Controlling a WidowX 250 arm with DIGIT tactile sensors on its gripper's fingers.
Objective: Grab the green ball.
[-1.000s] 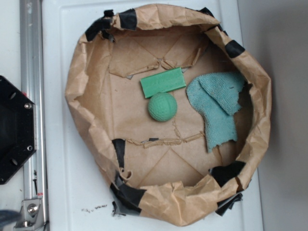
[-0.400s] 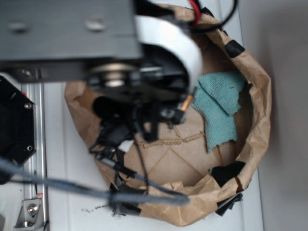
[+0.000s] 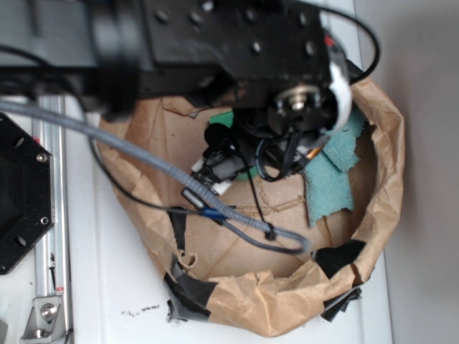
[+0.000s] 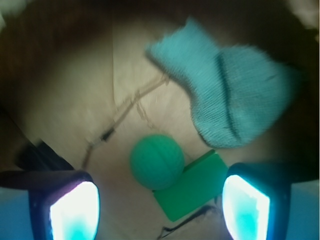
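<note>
Looming over the big crumpled brown paper nest (image 3: 373, 143) with its black tape patches, the black robot arm (image 3: 215, 43) now covers most of the upper half, where earlier on there was no arm in the overhead view at all. It has swept rightward since the last glimpse, and its wrist now hangs near the teal terry cloth (image 3: 330, 186), half of which it hides. From above, the flat green rectangular block (image 3: 224, 119) shows only as a sliver at the arm's edge.

The wrist view tells more. The gripper (image 4: 159, 202) is spread wide, its two glowing fingers (image 4: 75, 210) at either side of the frame with nothing between them. The small matte green ball (image 4: 157, 161) sits on the paper floor below, roughly centred in that gap, touching the block at its right. So the approach looks lined up; I'd judge descent and closing remain.
</note>
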